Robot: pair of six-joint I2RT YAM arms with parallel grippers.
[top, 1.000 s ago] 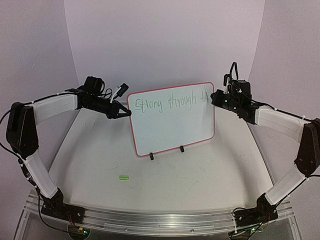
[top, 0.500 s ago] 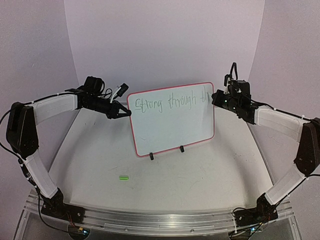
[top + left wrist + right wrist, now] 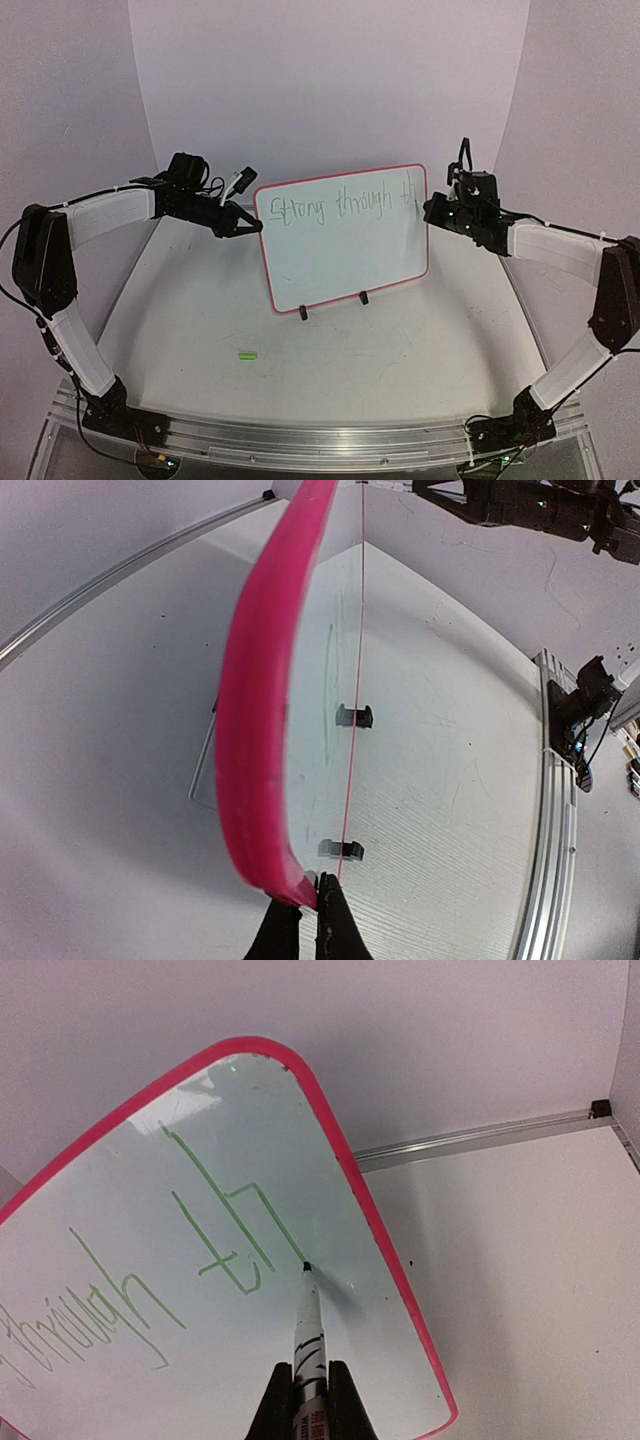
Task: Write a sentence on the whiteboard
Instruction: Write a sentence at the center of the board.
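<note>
The whiteboard has a smooth, glossy white face. Its frame looks like smooth pink-red plastic, and its 2 feet look like black plastic. The tabletop is matt white, faintly grained and scuffed. The rail is brushed metal. The marker barrel is glossy.

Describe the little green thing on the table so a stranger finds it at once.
Start at the pink-framed whiteboard standing in the middle of the table. From its left black clip foot, come toward the arm bases and slightly left: the small green piece lies flat there, touching nothing. Nothing else loose is bright green.
</note>
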